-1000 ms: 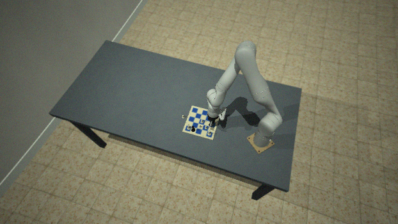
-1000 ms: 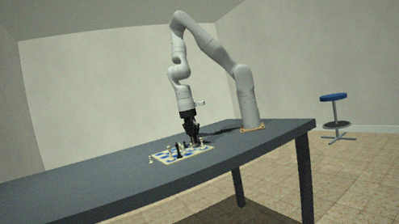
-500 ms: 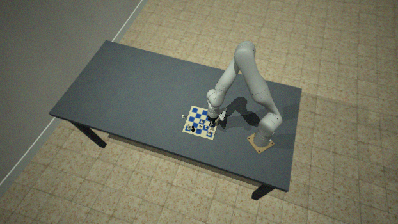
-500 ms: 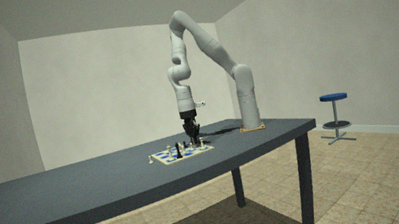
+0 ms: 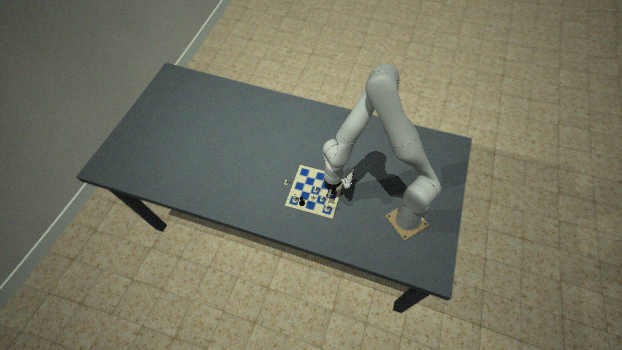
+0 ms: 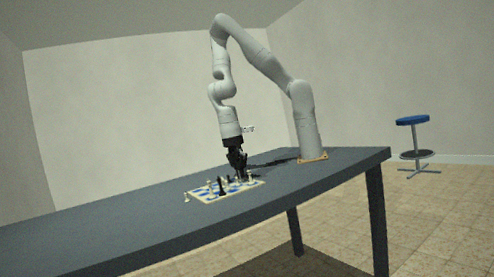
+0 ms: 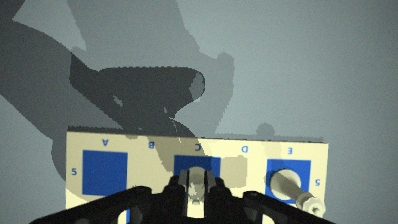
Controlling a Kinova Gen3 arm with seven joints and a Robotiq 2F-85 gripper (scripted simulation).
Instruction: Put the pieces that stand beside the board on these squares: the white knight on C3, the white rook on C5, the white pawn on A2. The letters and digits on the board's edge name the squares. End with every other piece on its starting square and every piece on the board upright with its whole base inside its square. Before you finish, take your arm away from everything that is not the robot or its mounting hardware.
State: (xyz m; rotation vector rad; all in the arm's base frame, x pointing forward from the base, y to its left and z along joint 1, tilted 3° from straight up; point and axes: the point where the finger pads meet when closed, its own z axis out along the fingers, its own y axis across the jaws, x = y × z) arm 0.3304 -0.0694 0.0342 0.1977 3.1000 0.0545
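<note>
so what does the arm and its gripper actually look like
The arm is smooth pale grey-white, built of rounded tubular links with bulbous joints and no outside cables. It stands on a square tan base plate. A small white block juts from the wrist. The gripper is black, with dark angular fingers.

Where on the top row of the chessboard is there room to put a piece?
In the wrist view, A5 shows bare, but the C5 square is taken up by the pincer and its white piece. E5 is taken by a white piece.
</note>
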